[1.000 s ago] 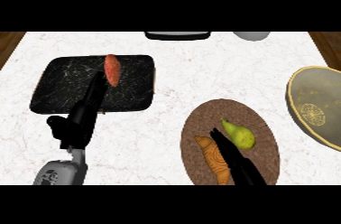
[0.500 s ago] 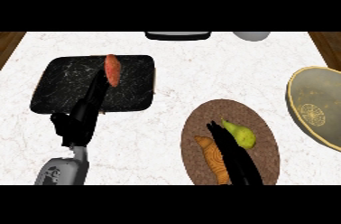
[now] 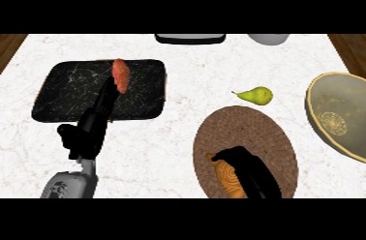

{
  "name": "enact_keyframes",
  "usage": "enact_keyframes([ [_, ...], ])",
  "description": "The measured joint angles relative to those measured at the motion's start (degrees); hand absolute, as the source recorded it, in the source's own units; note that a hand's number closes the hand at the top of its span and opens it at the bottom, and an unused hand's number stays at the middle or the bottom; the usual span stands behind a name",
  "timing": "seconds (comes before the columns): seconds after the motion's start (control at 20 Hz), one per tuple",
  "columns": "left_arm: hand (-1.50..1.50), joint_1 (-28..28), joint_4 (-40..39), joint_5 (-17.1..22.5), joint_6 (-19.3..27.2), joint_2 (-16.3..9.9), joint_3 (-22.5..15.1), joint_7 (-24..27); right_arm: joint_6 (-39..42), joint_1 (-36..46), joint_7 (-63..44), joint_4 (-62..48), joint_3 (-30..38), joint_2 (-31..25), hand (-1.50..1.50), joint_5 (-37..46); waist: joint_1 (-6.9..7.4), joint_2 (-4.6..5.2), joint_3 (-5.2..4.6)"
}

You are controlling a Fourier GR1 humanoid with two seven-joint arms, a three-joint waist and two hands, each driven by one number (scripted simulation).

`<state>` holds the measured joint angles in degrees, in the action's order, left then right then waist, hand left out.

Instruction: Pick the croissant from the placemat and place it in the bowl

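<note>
White marble table (image 3: 186,69) with wood showing at both far corners; on it a black tray (image 3: 71,89) at left; a round brown placemat (image 3: 247,130) near the front; a pear (image 3: 255,95) beyond; a bowl (image 3: 343,113) at right.

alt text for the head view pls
The right robot hand lies over a croissant on a round brown placemat, with a pear and bowl beyond. The left robot hand reaches over a black tray.
</note>
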<state>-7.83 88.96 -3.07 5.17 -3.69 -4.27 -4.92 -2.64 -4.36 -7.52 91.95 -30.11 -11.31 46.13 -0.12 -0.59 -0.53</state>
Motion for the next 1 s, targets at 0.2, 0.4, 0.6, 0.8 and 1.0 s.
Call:
enact_keyframes([
  [0.2,0.00,0.08,-0.25,0.42,-0.57,-0.25,0.73,0.27,-0.10,-0.68,1.86,0.30,-0.60,0.76,1.50,-0.12,-0.06,-0.12,-0.10],
  [0.4,0.00,0.07,-0.30,0.34,-0.35,0.03,0.89,0.04,0.50,-3.60,3.10,2.92,2.10,1.15,1.50,-5.78,-0.13,0.17,0.23],
  [0.6,0.00,1.52,1.02,0.36,-0.56,-0.19,0.80,0.02,2.19,-8.14,1.80,10.30,6.51,1.05,1.50,-13.84,-0.38,0.34,0.41],
  [0.8,0.00,0.97,0.62,0.74,-0.81,-0.23,1.33,-0.10,1.81,-11.05,4.33,17.51,8.98,1.15,1.50,-19.16,-0.50,0.41,0.49],
  [1.0,0.00,1.32,1.05,0.43,-0.52,-0.10,1.31,-0.05,0.21,-14.95,6.42,27.74,9.59,0.25,1.50,-19.96,-0.70,0.35,0.51],
])
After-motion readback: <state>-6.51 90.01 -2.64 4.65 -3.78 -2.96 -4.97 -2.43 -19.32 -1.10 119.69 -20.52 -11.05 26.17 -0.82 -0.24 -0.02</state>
